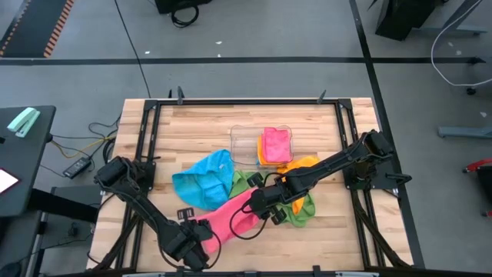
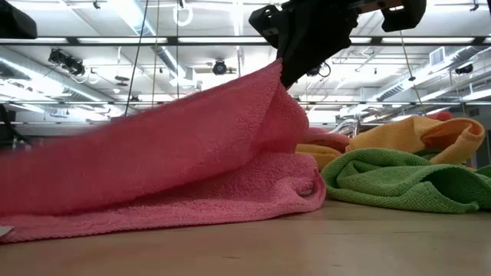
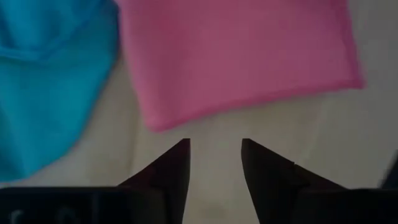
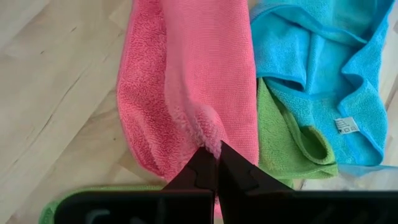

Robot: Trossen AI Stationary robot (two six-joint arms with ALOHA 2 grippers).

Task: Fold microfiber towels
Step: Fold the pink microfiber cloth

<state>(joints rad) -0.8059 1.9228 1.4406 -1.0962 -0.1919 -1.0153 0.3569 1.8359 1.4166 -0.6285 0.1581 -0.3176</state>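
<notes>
R gripper point(image 4: 214, 163) pinches pink towel point(image 4: 186, 81) — L gripper point(image 3: 214, 149) apart, empty.

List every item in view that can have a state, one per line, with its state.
pink towel: partly folded over, one edge lifted off the table
right gripper: shut on pink towel
left gripper: open, empty, just short of the pink towel's edge
blue towel: crumpled, unfolded
green towel: crumpled, unfolded
orange towel: crumpled, unfolded
clear plastic tray: holds folded pink towel on folded orange towel
</notes>
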